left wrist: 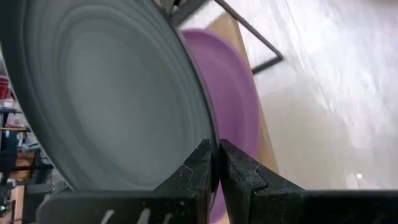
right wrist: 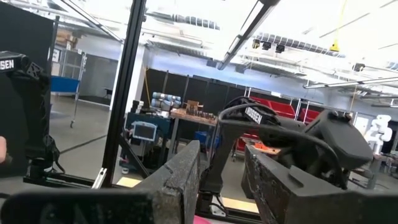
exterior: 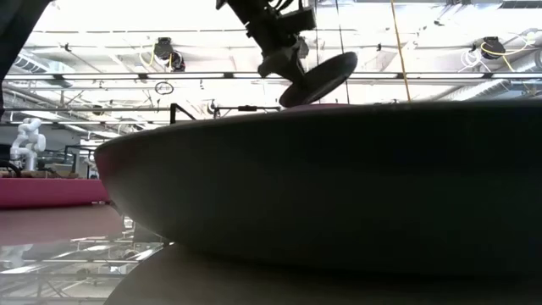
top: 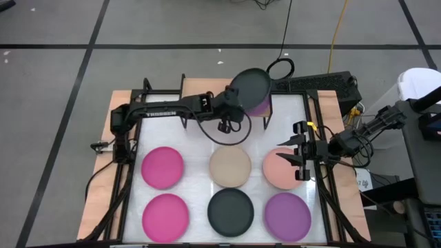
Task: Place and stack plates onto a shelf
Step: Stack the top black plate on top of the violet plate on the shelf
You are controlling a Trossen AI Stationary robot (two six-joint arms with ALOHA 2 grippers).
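Note:
My left gripper (top: 233, 103) is shut on a black plate (top: 252, 85), held tilted in the air over a purple plate (top: 259, 107) that lies on the shelf (left wrist: 235, 34) at the table's far side. The held plate also shows in the low view (exterior: 320, 78). My right gripper (top: 296, 153) is open and empty, well above the left part of the salmon plate (top: 284, 172). Two magenta plates (top: 162, 167) (top: 165, 215), a beige plate (top: 229, 167), a second black plate (top: 231, 211) and a second purple plate (top: 287, 215) lie flat on the white tabletop. My left gripper pinches the black plate's rim (left wrist: 206, 134) between its two fingers, one on each face, at the side of the plate nearest the arm. The fingers come slanting from the table's left. The plate is lifted clear and tilted, its far side raised, above the purple plate (left wrist: 233, 106).
The shelf's black legs (top: 267, 117) stand near the far edge. Cables and a power strip (top: 317, 84) lie beyond the table's far right corner. The black plate on the table fills the low view (exterior: 339, 186).

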